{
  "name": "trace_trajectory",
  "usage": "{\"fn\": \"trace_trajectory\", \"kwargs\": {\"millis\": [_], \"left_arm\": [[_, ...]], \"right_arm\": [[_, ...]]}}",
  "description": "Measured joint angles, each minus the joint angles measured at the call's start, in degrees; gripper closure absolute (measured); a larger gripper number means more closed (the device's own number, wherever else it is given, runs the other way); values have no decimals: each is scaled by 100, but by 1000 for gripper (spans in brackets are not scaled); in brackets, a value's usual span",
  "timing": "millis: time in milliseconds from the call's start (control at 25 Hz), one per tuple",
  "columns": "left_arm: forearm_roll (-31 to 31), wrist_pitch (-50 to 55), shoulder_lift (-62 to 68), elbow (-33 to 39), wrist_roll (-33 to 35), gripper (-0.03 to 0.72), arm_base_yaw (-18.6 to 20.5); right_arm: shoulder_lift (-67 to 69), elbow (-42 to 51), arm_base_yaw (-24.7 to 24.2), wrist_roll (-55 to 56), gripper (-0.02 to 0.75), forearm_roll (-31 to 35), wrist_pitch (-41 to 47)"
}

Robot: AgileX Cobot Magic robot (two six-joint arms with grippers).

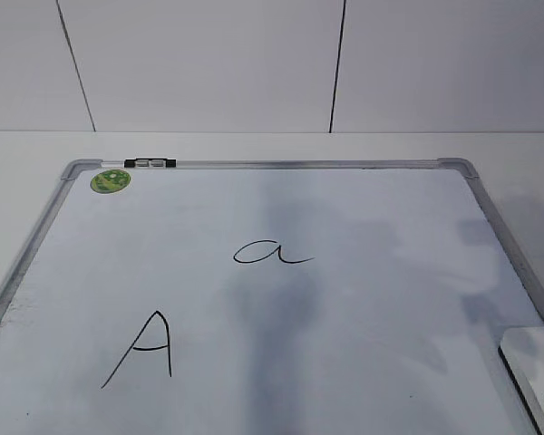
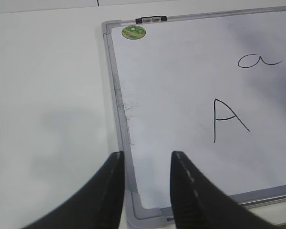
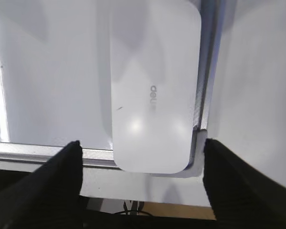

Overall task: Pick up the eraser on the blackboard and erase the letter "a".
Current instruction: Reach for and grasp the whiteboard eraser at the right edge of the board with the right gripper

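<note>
The blackboard (image 1: 363, 344) is a white board with a grey frame lying flat on the table. The small cursive letter "a" (image 1: 270, 253) is near its middle and also shows in the left wrist view (image 2: 257, 61). The white eraser (image 3: 152, 90) lies at the board's near right corner, over the frame; its edge shows in the exterior view (image 1: 533, 358). My right gripper (image 3: 142, 157) is open, its fingers on either side of the eraser's near end, not touching it. My left gripper (image 2: 145, 164) is open and empty over the board's near left corner (image 2: 143, 210).
A larger capital "A" (image 1: 145, 349) is at the board's near left. A green sticker (image 1: 110, 180) and a black-and-clear clip (image 1: 150, 163) sit at the far left corner. A white wall stands behind the table.
</note>
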Motion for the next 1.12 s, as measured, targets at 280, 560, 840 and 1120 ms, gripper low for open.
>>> {"fn": "trace_trajectory", "kwargs": {"millis": [280,560,840,1120], "left_arm": [[0,0,0,0,0,443,0],[0,0,0,0,0,444,0],[0,0,0,0,0,444,0],[0,0,0,0,0,444,0]], "right_arm": [[127,0,0,10,117,10,-199],[488,-2,0,10,117,-1,-332],[617,129,0,-43,118,-31,-526],[768,139,0,-75,118,-96,-633]]}}
